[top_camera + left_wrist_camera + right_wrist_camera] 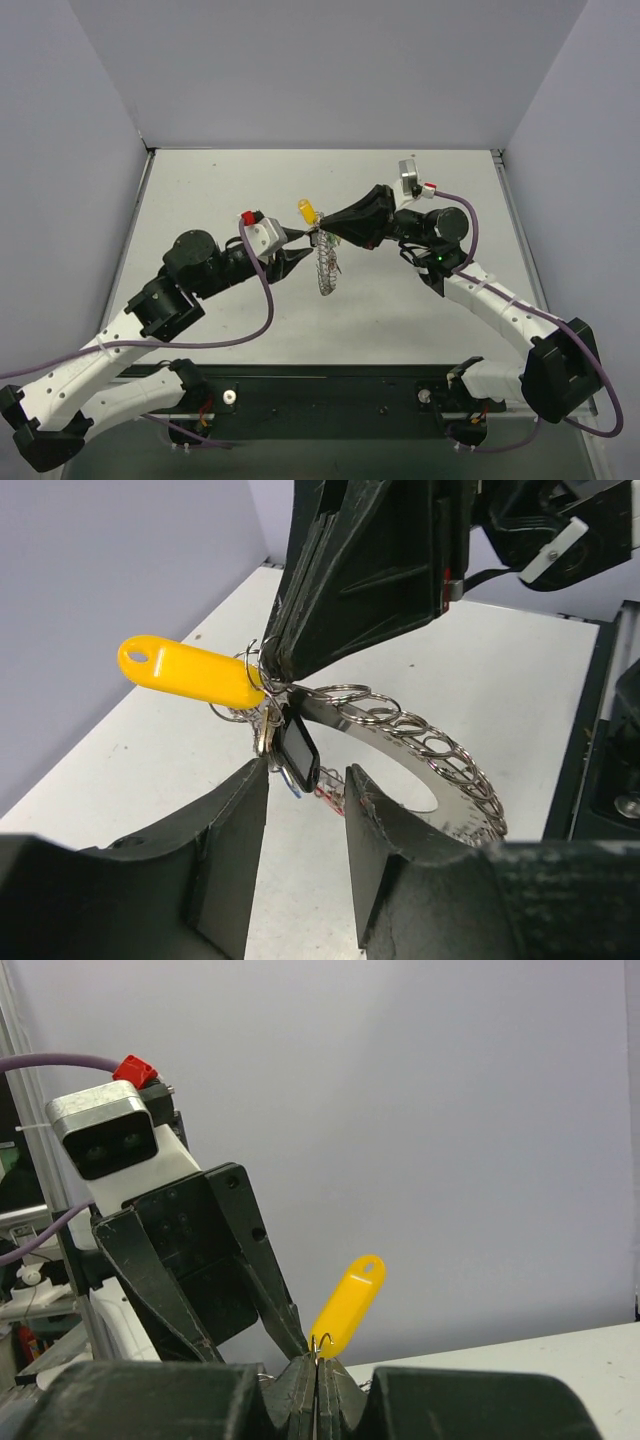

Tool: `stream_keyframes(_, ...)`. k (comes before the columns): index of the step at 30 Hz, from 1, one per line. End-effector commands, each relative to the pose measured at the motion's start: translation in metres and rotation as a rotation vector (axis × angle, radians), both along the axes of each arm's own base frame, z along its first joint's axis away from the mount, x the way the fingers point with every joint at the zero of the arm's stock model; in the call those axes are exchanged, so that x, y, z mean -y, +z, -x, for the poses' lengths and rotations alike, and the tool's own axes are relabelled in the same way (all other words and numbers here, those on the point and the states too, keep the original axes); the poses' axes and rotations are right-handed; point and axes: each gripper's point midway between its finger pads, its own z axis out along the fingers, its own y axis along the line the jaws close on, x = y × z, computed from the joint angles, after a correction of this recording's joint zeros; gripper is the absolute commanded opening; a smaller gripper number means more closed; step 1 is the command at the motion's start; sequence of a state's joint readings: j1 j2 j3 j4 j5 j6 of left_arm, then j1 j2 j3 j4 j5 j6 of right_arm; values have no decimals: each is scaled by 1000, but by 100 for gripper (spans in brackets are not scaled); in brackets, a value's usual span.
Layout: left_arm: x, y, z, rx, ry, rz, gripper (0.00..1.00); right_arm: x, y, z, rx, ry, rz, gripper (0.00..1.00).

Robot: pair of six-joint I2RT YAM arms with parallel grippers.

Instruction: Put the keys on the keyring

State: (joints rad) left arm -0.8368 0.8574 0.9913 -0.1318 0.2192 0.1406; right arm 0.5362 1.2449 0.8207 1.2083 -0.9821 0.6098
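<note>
The right hand [318, 1372] is pressed together. It pinches the knot of small rings where the yellow tag [190, 672] meets the keyring [450, 755] and holds the lot in the air above the worktop [520, 680]. From that pinch the keyring hangs down as a floppy loop, its long axis near vertical, while the yellow tag juts up toward the far side.

The left hand [307, 780] is spread, with a finger on either side of a black tag [298, 750] that dangles just under the pinch. Whether either finger touches it cannot be told.

The left hand is the free one and the nearer to that piece. The black tag lies straight ahead between the fingers, its long axis pointing down, just below the right hand's tips. Closing on it probably calls for only a slight advance.
</note>
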Motion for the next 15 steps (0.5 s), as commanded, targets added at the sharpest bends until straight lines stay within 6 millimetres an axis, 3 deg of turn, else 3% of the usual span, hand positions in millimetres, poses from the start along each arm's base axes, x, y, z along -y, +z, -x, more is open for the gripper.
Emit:
stream_keyframes(1, -7, 21, -18, 99, 147, 33, 43, 23, 71, 27, 334, -46, -191, 0)
stream_keyframes(12, -4, 28, -20, 122, 200, 42, 41, 21, 67, 28, 330, -40, -181, 0)
stream_keyframes(15, -4, 39, -21, 142, 206, 82, 41, 21, 67, 28, 331, -33, -180, 0)
